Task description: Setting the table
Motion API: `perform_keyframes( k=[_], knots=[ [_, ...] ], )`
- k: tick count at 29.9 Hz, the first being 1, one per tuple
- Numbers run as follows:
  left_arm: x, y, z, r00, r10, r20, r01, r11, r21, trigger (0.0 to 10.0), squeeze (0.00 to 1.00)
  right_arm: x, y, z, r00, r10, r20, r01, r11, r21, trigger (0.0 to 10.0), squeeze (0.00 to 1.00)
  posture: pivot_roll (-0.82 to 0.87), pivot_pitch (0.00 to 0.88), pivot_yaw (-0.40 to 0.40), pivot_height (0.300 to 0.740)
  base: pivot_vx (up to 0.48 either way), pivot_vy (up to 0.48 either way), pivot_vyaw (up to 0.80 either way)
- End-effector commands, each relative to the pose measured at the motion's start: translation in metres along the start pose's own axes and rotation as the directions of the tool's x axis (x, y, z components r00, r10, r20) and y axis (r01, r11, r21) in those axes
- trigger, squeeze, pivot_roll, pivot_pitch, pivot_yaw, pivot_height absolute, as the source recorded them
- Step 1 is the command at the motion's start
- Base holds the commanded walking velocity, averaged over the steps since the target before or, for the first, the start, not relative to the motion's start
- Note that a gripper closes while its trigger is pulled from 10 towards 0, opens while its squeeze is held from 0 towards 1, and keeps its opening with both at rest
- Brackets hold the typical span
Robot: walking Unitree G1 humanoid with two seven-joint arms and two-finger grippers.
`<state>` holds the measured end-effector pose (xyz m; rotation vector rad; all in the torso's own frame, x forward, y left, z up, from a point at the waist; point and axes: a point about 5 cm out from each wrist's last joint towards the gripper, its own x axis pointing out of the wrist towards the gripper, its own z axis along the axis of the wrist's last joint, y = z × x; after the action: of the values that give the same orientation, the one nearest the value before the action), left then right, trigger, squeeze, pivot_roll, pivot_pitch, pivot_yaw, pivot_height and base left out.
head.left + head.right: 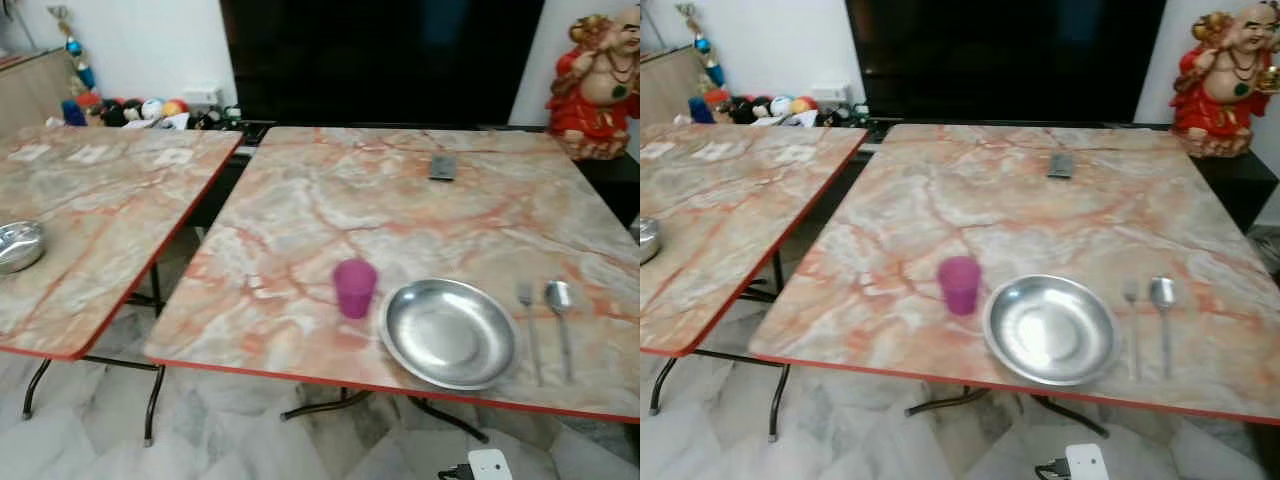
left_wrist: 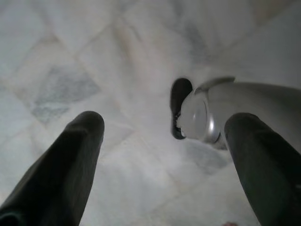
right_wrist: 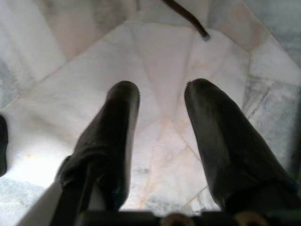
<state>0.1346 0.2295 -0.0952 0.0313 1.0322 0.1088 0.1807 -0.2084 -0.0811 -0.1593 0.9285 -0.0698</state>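
Near table (image 1: pixel 300 200), marble-pattern top with a red edge: one place is laid along the front edge. Steel plate (image 1: pixel 449 332) sits close to that edge. Purple cup (image 1: pixel 354 288) stands upright just beside the plate at its 9 o'clock, apart from it by a sliver. Fork (image 1: pixel 529 325) and spoon (image 1: pixel 560 312) lie side by side at the plate's 3 o'clock, handles toward the robot, fork nearer the plate, neither touching it. A dark remote (image 1: pixel 443 167) lies well back, at about 12 o'clock from the plate.

Second table (image 1: pixel 100 230) stands to the left across a gap. A steel bowl (image 1: pixel 18 245) rests on it, partly cut off by the picture edge.

Both arms hang low over the pale tiled floor (image 2: pixel 117 56). Left gripper (image 2: pixel 164 155): fingers spread wide, nothing held; a silver robot foot lies below it. Right gripper (image 3: pixel 162 141): fingers parted, nothing between them.

Judgement: the setting looks near complete; the bowl is the likely next piece. To do it well, step to the left table first and square up, so the reach is short. Grip the bowl by its rim, lift it clear, and set it down at the plate's 12 o'clock, clear of the cup.
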Motion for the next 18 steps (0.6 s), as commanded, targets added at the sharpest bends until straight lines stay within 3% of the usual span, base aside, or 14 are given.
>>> perform_keyframes(
  k=[1, 18],
  knots=[
    [-0.0024, 0.0093, -0.0064, 0.999, 0.027, -0.020, -0.027, 1.000, -0.006, 10.0, 0.00, 0.0011, 0.0079, 0.0050, 1.000, 0.018, 0.012, -0.018, 1.000, 0.012, 10.0, 0.00, 0.02, 0.061, 0.007, 0.740, 0.000, 0.480, 0.00],
    [-0.0030, 0.0078, -0.0096, 0.999, 0.032, -0.022, -0.033, 0.999, -0.025, 10.0, 0.00, 0.0015, 0.0083, 0.0066, 1.000, 0.023, 0.012, -0.023, 1.000, 0.013, 10.0, 0.00, 0.02, 0.075, 0.004, 0.740, 0.000, 0.478, 0.00]
  ],
)
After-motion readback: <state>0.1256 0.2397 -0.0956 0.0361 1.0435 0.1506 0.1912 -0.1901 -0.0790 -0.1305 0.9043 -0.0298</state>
